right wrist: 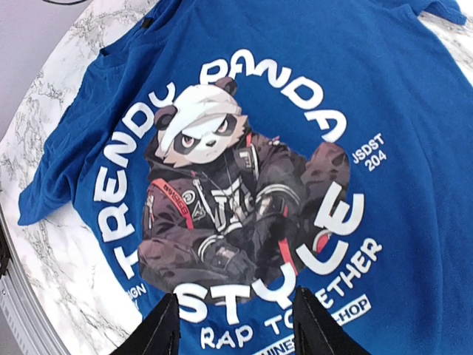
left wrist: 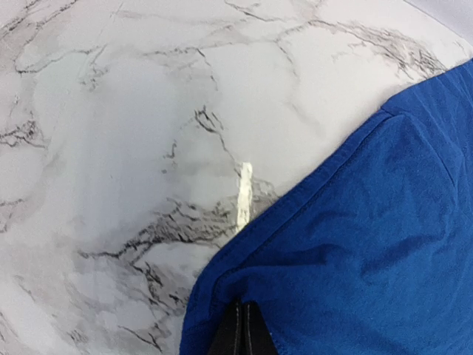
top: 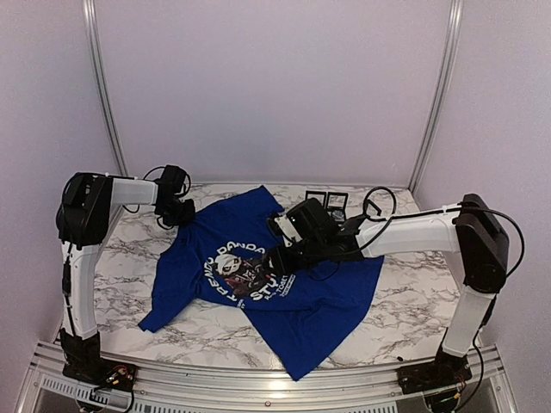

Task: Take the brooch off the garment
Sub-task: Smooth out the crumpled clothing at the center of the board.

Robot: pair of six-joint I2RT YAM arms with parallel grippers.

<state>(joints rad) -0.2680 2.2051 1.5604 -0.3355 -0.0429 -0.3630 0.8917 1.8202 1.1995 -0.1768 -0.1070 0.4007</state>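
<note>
Garment (top: 323, 314) lies spread face up and slantwise across the marble-patterned counter (top: 413, 301). It is a royal-blue T-shirt, and one corner reaches almost to the near edge between the two arm bases. Its middle carries the panda print (right wrist: 214, 214), a black-and-white panda in a dark jacket ringed by white lettering. Which detail there is the brooch I cannot tell.

Above the lower part of that print hangs the right pincer (right wrist: 236, 299). Its two dark fingers (right wrist: 159, 333) stand well apart, about halfway open, with nothing between them. They frame the words at the bottom of the ring and do not visibly touch the cloth.

Farther back and to the left, the left pincer (left wrist: 238, 329) sits at the edge of the collar (left wrist: 355, 244). Its tips are pressed fully together, and the collar cloth puckers around them, so it appears to have the garment nipped. Just beyond that edge a short pale streak (left wrist: 244, 194) marks the bare counter.

At the far edge, behind the right arm's wrist, lie two small dark cases (top: 327, 202), apart from the shirt.
</note>
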